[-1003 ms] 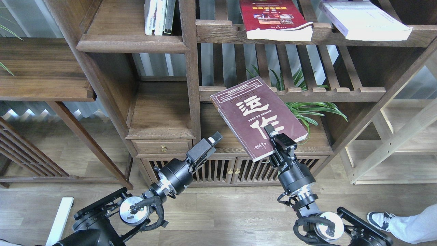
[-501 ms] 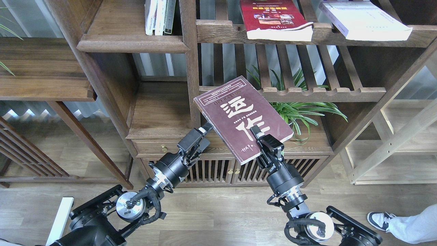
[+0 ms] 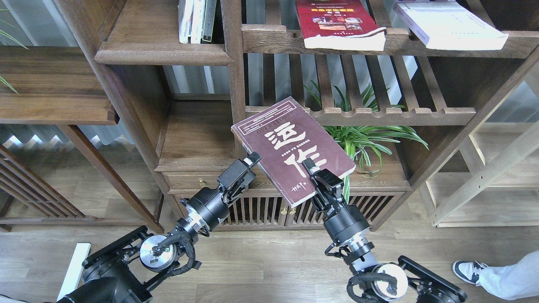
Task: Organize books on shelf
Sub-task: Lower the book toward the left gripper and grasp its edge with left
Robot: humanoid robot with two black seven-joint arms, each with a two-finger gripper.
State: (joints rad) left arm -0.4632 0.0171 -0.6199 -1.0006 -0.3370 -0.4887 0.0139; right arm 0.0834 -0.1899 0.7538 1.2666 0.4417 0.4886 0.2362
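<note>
Maroon paper fills the middle of the view: the maroon book (image 3: 292, 147) carries the word "OPERATION" in thin capitals and two big white Chinese characters, 运作, with a small handwritten mark near its lower edge. The right claw (image 3: 318, 179) is clamped on that book's lower corner and holds it tilted in the air, in front of the potted plant (image 3: 370, 139). The left claw (image 3: 248, 166) sits just beside the maroon book's left edge; whether its fingers are parted I cannot tell. Above the maroon book, on the slatted rack, lie the red book (image 3: 337, 23), its yellow title too small to read, and the white book (image 3: 450, 23). Left of the maroon book is the flat brown shelf (image 3: 198, 139).
</note>
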